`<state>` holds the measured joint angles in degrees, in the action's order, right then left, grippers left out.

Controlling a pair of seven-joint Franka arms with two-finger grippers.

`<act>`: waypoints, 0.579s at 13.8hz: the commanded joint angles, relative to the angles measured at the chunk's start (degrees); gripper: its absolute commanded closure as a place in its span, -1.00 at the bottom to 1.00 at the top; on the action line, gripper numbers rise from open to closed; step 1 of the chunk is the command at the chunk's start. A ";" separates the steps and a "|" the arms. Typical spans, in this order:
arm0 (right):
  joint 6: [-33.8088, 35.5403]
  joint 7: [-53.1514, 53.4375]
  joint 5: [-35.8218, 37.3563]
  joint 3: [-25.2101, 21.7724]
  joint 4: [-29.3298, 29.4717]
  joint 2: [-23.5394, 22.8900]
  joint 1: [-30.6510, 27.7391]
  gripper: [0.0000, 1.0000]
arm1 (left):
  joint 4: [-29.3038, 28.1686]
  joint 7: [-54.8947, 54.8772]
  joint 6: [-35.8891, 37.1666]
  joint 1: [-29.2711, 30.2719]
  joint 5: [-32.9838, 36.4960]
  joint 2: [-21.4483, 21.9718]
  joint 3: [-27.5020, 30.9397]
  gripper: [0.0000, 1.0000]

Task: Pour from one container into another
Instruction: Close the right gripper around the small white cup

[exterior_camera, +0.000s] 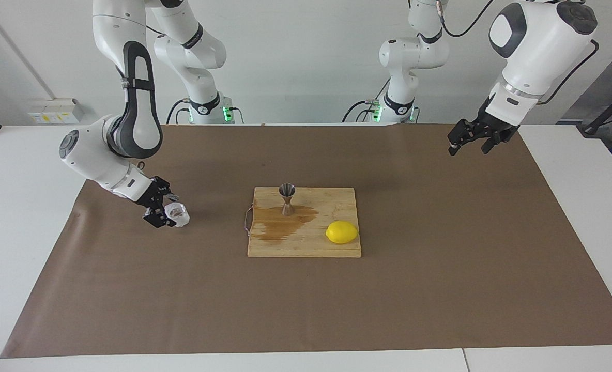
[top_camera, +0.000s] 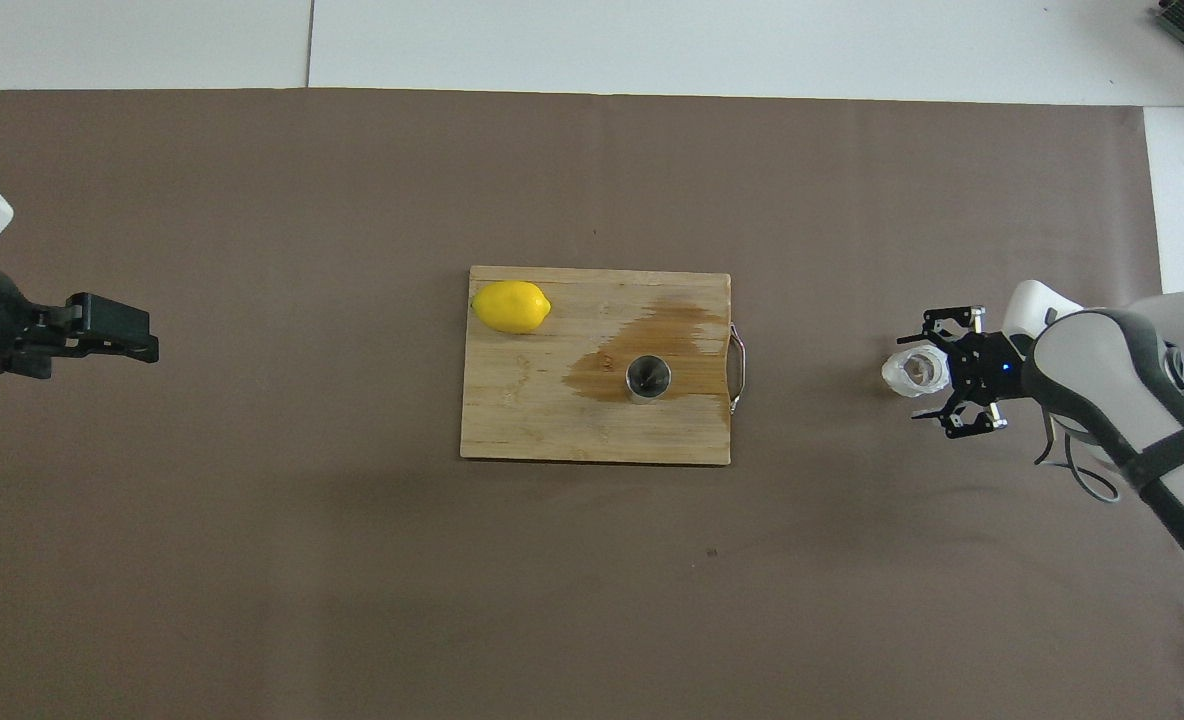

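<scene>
Quick tally on the counter: one of nearly everything, two arms.

One clear cup [exterior_camera: 177,214], one steel jigger [exterior_camera: 287,198], one lemon [exterior_camera: 341,232], one wooden cutting board [exterior_camera: 332,249], one brown paper sheet [exterior_camera: 440,289], one brown patch of wood grain.
</scene>
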<state>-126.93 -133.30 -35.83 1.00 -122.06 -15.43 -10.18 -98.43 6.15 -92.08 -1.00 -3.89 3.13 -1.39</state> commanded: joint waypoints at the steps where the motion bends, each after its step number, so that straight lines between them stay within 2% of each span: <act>1: -1.04 -6.09 -5.39 0.49 -0.02 -2.85 -1.51 -1.00 | 1.14 -3.75 2.25 0.65 3.79 0.91 -0.19 -1.00; 8: 0.28 -5.83 -5.65 0.58 0.59 -2.68 -2.30 -1.00 | 0.35 -4.30 2.07 1.00 3.89 1.88 -0.01 -1.00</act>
<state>-126.58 -137.11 -40.12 0.97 -121.97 -17.21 -11.10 -97.77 2.69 -90.40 -0.28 -1.14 4.26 -1.26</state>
